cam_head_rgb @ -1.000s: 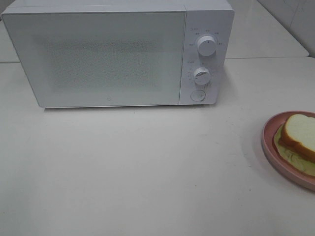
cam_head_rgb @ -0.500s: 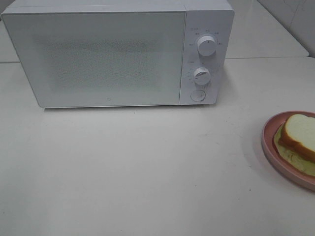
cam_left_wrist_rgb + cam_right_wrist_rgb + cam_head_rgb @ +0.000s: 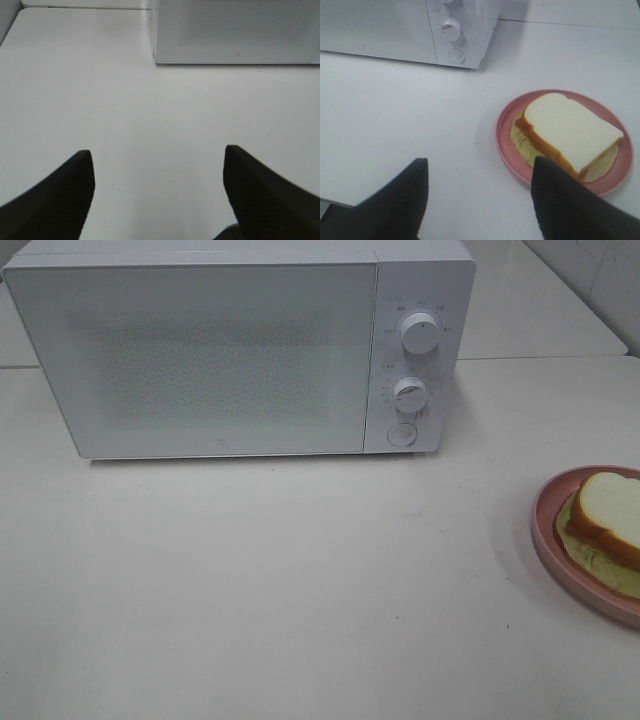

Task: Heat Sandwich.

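Note:
The sandwich (image 3: pixel 608 515) (image 3: pixel 568 134), white bread with a tan crust and pale yellow-green filling showing at the edges, lies on a round pink plate (image 3: pixel 548 540) (image 3: pixel 506 145) at the table's right edge. The white microwave (image 3: pixel 200 350) (image 3: pixel 380 25) stands at the back with its door closed. My right gripper (image 3: pixel 480 192) hovers open above the table, short of the plate, nothing between its fingers. My left gripper (image 3: pixel 159 175) is open over bare table in front of the microwave's (image 3: pixel 235 30) left corner. Neither gripper shows in the high view.
The microwave has two round knobs (image 3: pixel 420 332) (image 3: pixel 410 393) and a round button (image 3: pixel 402 434) on its right panel. A second table surface (image 3: pixel 540 300) lies behind, with a seam running across.

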`<action>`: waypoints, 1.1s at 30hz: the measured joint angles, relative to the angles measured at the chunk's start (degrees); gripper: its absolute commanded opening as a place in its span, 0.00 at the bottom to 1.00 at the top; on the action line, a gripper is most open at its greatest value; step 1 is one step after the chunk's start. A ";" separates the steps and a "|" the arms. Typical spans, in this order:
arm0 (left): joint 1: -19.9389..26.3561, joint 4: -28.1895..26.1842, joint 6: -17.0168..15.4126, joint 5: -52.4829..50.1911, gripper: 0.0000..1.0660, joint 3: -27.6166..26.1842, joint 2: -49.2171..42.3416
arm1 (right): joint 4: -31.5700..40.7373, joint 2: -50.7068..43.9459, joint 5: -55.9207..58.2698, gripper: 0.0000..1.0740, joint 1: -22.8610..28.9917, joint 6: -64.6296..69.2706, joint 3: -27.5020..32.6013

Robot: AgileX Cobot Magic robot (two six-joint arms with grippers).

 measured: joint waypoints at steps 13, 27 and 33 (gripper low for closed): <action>0.92 0.00 0.00 0.00 0.64 0.00 0.00 | 0.00 0.00 0.00 0.56 0.00 0.00 0.00; 0.92 0.00 0.00 0.00 0.64 0.00 0.00 | 0.00 0.00 0.00 0.56 0.00 0.00 0.00; 0.92 0.00 0.00 0.00 0.64 0.00 0.00 | 0.00 0.00 0.00 0.56 0.00 0.00 0.00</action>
